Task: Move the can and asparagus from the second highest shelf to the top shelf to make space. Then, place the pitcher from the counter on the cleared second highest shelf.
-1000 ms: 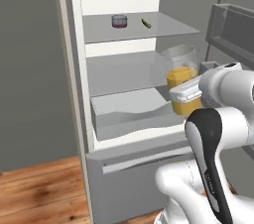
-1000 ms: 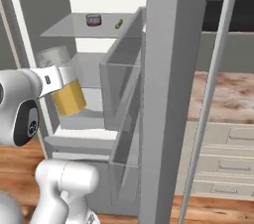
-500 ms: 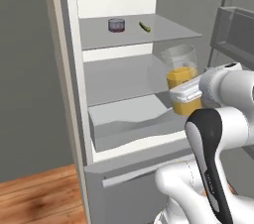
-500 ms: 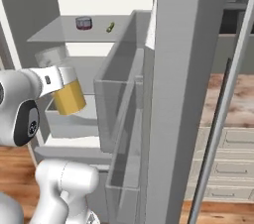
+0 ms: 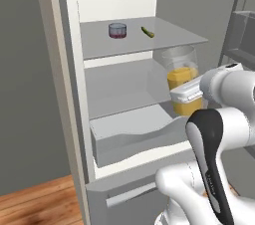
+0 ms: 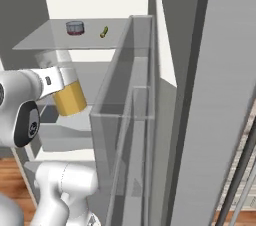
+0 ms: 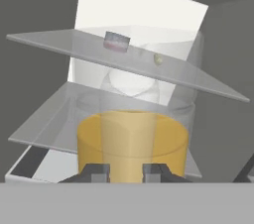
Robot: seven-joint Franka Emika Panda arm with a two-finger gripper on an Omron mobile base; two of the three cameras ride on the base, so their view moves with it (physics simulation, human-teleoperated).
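The pitcher (image 5: 183,81) is grasped in the gripper (image 7: 126,171) and held upright just in front of the second highest shelf (image 5: 122,87), near its right side. The can (image 5: 117,30) and the asparagus (image 5: 148,32) are seen on the top shelf (image 5: 134,39), slightly apart.

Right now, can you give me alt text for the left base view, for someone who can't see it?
The white arm's end effector holds the pitcher of orange liquid, in front of the open fridge at about the height of the second highest shelf. The can and the asparagus sit apart on the top shelf.
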